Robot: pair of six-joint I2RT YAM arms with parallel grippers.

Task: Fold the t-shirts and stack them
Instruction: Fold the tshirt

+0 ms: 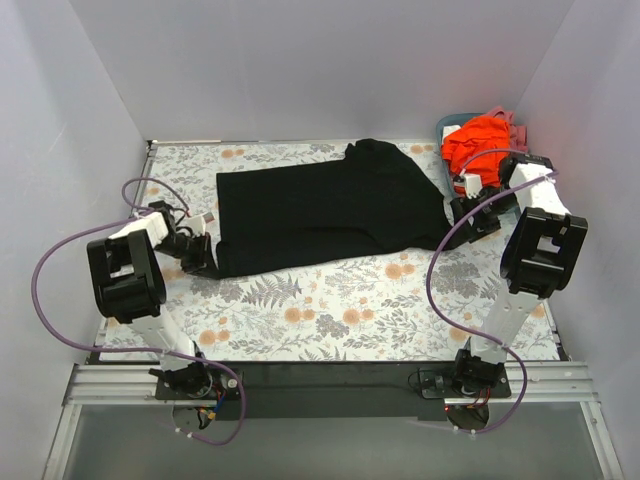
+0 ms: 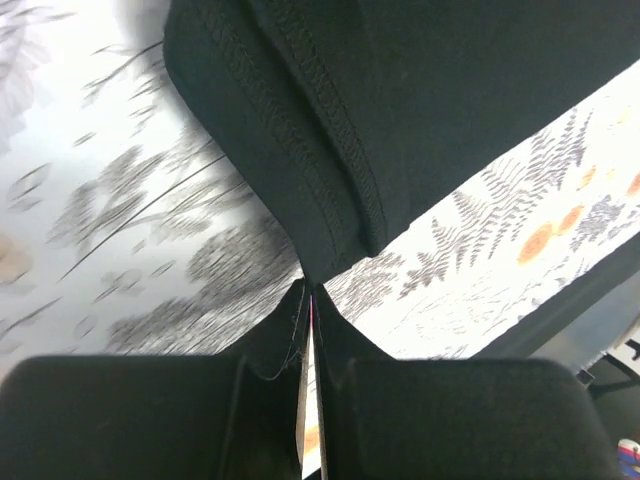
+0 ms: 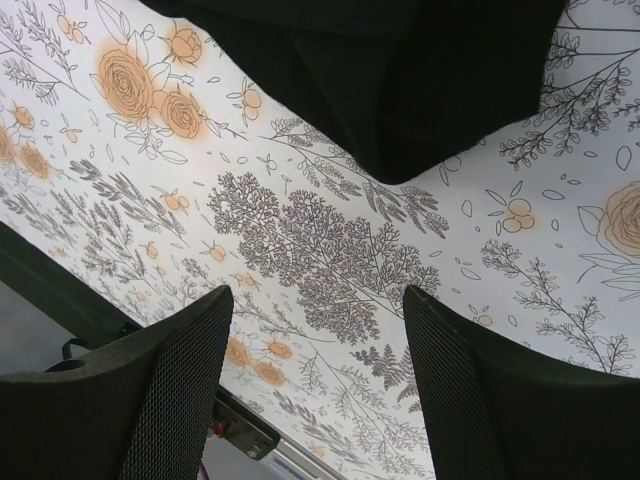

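The black t-shirt [image 1: 330, 210] lies spread flat across the floral table, and its hemmed edge shows in the left wrist view [image 2: 400, 100]. My left gripper [image 1: 205, 255] is at the shirt's near left corner, and its jaws [image 2: 312, 295] are shut on that corner. My right gripper [image 1: 462, 225] is by the shirt's right end. It is open [image 3: 318, 300] and empty, just above the table, with a rounded fold of the black shirt [image 3: 400, 80] ahead of the fingers. The orange-red shirt [image 1: 478, 140] and some pink cloth [image 1: 515, 128] are bunched in the basket.
The teal basket [image 1: 447, 124] stands at the back right corner, close behind the right arm. White walls close in the table on the left, back and right. A black rail [image 1: 330, 375] runs along the near edge.
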